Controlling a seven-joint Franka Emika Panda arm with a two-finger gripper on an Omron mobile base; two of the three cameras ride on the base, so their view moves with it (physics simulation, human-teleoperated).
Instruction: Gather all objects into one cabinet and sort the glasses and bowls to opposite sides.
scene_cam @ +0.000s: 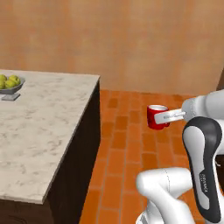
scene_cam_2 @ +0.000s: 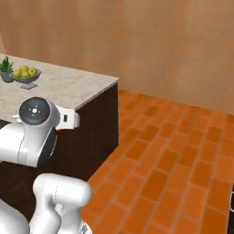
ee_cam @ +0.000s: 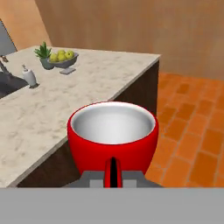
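Observation:
A red cup (scene_cam: 155, 116) with a pale inside hangs upright in the air over the brick floor, to the right of the island counter. My gripper (scene_cam: 161, 117) is shut on the cup, reaching in from the right with its light-grey fingers (scene_cam: 171, 115) across the side facing the arm. In the hand view the red cup (ee_cam: 112, 139) sits straight ahead and close, its open mouth up, with my gripper (ee_cam: 113, 176) closed at its near wall. A sliver of the red cup (scene_cam_2: 58, 131) peeks from behind the arm. The cabinet is out of view.
A marble-topped island counter (scene_cam: 43, 127) with dark sides stands left of the cup. At its far end are a grey fruit bowl (ee_cam: 64, 58), a small plant (ee_cam: 43, 53), a soap dispenser (ee_cam: 29, 76) and a sink (ee_cam: 6, 87). Orange brick floor (scene_cam_2: 173, 155) spreads to the right.

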